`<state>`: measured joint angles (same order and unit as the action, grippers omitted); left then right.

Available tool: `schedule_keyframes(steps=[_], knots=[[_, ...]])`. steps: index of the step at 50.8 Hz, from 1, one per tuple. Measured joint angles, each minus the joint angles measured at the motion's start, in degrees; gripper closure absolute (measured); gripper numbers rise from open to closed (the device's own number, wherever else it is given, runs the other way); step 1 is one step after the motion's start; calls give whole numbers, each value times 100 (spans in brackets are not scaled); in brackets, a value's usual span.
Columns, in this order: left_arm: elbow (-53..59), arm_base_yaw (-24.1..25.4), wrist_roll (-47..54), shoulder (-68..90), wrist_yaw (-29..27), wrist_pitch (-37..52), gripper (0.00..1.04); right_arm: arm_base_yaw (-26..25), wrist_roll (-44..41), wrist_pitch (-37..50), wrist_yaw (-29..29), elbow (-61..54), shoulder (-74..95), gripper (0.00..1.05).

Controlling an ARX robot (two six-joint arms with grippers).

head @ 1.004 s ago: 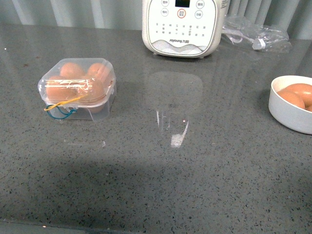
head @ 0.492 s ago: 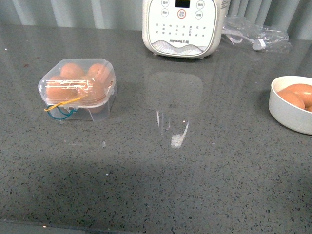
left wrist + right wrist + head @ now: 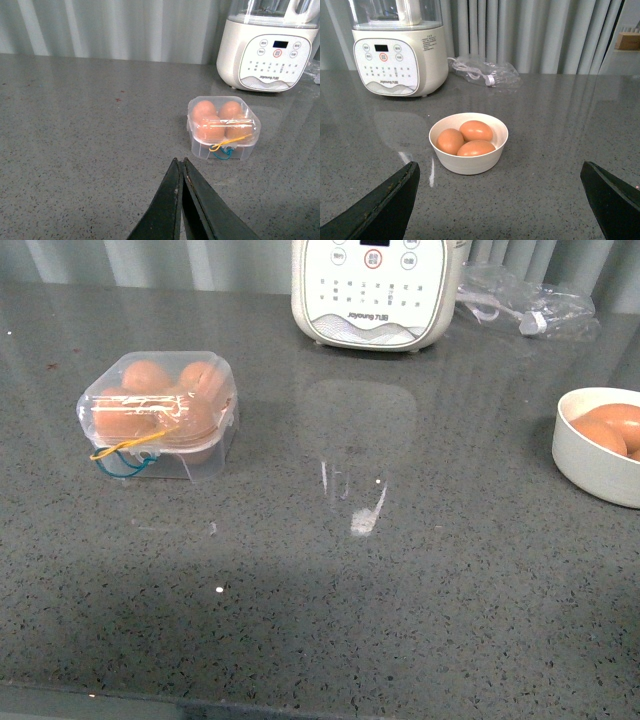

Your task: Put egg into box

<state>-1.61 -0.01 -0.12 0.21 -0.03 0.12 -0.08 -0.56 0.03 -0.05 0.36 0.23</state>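
grey speckled countertop (image 3: 400,600) seen from the front with neither arm in view; on its left side the box (image 3: 158,415), clear lid closed over four brown eggs seated in the tray, yellow and blue cords (image 3: 122,457) looped at its near edge; which of these is the egg of the task cannot be told, all looking alike; at the back, centre, a white cooker (image 3: 375,290) with buttons, and to its right a clear plastic bag (image 3: 525,302) holding a cable; at the far right edge a round white bowl (image 3: 597,445) with brown eggs in it, well apart from the box. from the left wrist, left gripper (image 3: 180,175) with its two dark fingers pressed together, tips touching, pinching nothing, hanging above bare countertop near the box, not touching it. from the right wrist, right gripper (image 3: 500,200) with fingers spread wide, one at each lower corner of the view, nothing between them; beyond it the bowl with three brown eggs (image 3: 466,138) lying against one another, cooker and bag behind.
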Motion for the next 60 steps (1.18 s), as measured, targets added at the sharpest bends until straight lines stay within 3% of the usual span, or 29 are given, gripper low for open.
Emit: schedule_keyframes(steps=[8,18,23,60], knots=[[0,0,0,0,0,0,67,0,0,0,0,0,0,7],[0,0,0,2,0,0,22,0,0,0,-2,0,0,7],[0,0,4,2,0,0,5,0,0,0,0,0,0,7],[0,0,0,2,0,0,7,0,0,0,0,0,0,7]])
